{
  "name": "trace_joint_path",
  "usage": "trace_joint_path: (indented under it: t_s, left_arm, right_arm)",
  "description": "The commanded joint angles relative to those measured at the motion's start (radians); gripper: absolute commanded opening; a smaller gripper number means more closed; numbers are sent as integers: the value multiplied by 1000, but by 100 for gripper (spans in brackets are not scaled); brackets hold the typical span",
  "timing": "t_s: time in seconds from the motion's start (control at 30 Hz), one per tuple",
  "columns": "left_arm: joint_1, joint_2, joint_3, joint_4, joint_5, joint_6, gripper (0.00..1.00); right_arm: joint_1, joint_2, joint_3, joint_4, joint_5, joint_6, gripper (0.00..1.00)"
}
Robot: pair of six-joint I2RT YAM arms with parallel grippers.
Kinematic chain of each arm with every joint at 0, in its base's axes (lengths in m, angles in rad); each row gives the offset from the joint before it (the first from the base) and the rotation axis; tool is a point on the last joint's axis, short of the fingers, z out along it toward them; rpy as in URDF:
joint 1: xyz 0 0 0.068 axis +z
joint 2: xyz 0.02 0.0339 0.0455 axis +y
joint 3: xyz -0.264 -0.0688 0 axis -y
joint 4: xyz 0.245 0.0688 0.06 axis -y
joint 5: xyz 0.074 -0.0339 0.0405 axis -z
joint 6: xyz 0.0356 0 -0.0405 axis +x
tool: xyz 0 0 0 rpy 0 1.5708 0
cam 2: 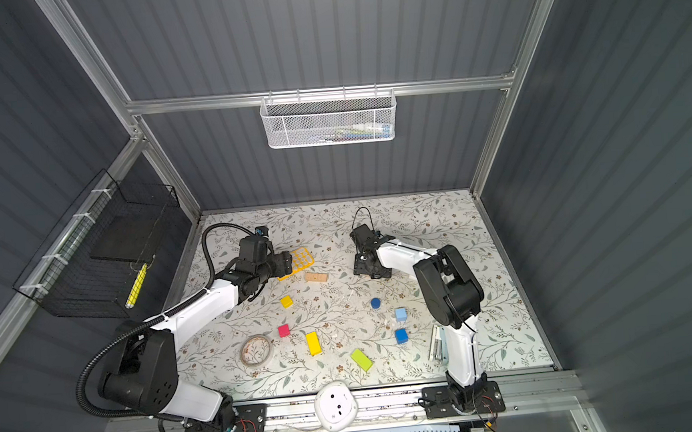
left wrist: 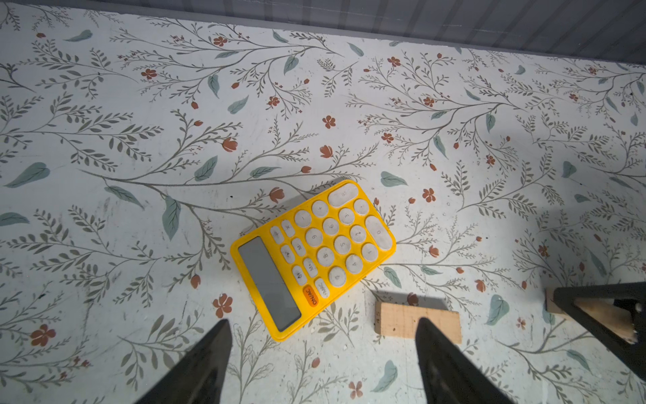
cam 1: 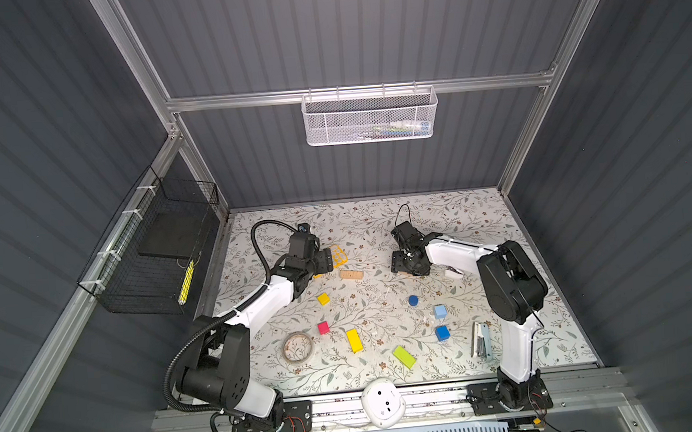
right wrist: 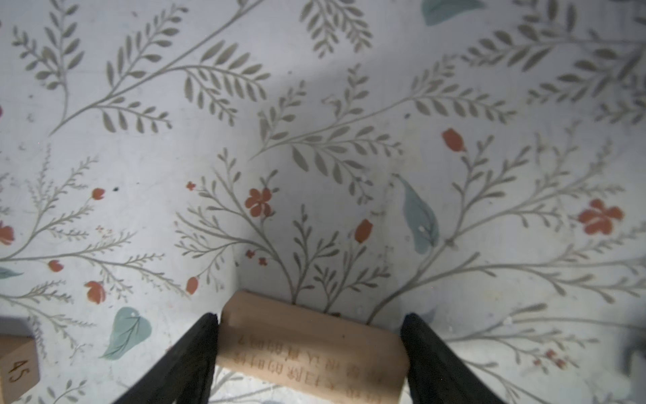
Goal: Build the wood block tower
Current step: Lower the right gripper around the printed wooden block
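Right jaws pinch the tan bar [right wrist: 311,349] end to end, long axis spanning them. Left jaws wide open, empty.

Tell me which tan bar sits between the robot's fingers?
The bar with printed writing, flanked by the right arm's fingers. The other bar lies alone near the calculator.

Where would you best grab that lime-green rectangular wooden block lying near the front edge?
Pinch the lime-green rectangular wooden block across its two long sides, at mid-length, coming straight down from above. It lies flat on its broad face with nothing touching it, so both long sides look reachable.
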Motion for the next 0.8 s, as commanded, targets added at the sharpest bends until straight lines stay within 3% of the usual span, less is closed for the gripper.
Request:
trace_joint_path:
  t_s: [0.0, 0.47, 0.77]
  left_arm:
    - [-2, 8, 28, -18, -10, 20, 83]
    - [-2, 3, 25, -17, -8, 17, 83]
    - [-2, 0, 24, -19, -11, 17, 83]
  right_arm:
    - [16, 26, 42, -28, -20, -102, 70]
    - [76, 103, 161, -43, -66, -213, 69]
    - [81, 129, 194, -86, -17, -155, 70]
